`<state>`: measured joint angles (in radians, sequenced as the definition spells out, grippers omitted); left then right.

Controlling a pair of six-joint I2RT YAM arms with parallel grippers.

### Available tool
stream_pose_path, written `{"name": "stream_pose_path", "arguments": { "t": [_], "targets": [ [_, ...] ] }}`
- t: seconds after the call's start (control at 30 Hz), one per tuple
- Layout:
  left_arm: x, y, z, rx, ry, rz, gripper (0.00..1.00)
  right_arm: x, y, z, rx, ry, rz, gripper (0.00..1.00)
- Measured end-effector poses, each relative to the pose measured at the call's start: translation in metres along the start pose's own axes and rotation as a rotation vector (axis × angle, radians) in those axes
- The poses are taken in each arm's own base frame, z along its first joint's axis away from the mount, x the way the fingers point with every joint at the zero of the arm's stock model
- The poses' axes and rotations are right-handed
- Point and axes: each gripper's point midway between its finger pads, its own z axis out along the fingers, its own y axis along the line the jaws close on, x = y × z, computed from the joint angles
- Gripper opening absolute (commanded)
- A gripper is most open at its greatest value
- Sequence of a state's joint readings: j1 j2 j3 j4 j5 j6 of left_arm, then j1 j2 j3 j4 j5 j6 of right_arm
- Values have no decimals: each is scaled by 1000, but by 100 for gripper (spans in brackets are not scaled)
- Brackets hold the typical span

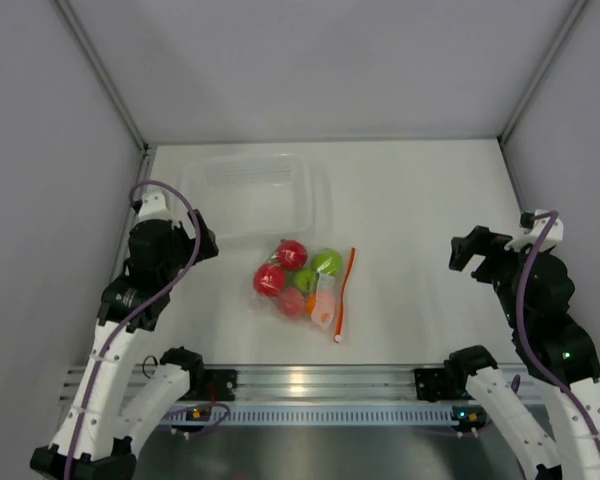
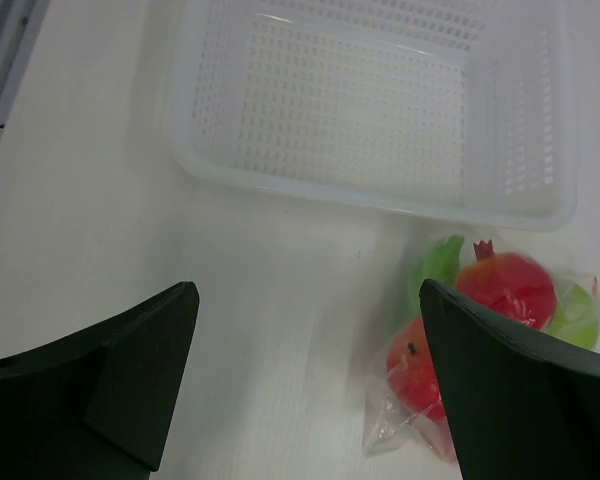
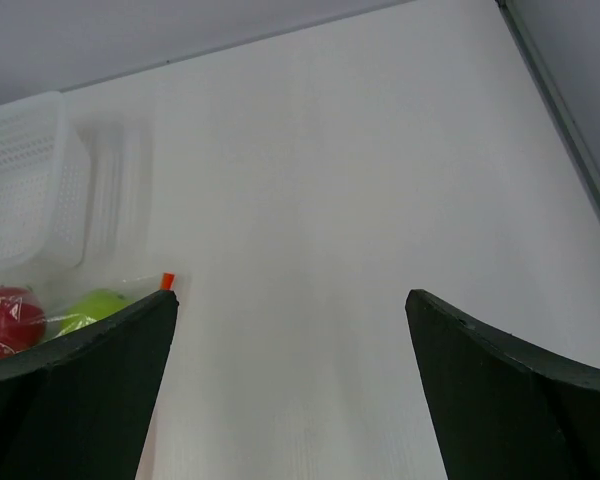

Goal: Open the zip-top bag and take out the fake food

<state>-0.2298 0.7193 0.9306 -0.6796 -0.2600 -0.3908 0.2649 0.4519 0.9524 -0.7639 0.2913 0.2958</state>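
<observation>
Small clear floppy zip-top bag lying just nearside of clear perforated plastic basket, glossy red/green fake fruits sitting inside, L gripper & R gripper both gaping wide, gripping nothing

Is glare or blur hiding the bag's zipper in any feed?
Top view: even light, zipper strip sharp, glare only on the rail. Left wrist: pincer fingers dark and blurred, bag slightly soft. Right wrist: only the strip's tip shows, clear.
</observation>
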Motion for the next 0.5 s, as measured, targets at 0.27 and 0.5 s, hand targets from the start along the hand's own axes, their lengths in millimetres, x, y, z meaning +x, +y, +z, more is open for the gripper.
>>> {"name": "stream_pose_path", "arguments": {
  "t": [0.27,0.5],
  "targets": [
    [23,-33,19,99,142,66,98,2,2,2,-6,13,-3,99],
    [41,-77,33,126,225,186,98,23,17,16,-73,111,-18,99]
  ]
}}
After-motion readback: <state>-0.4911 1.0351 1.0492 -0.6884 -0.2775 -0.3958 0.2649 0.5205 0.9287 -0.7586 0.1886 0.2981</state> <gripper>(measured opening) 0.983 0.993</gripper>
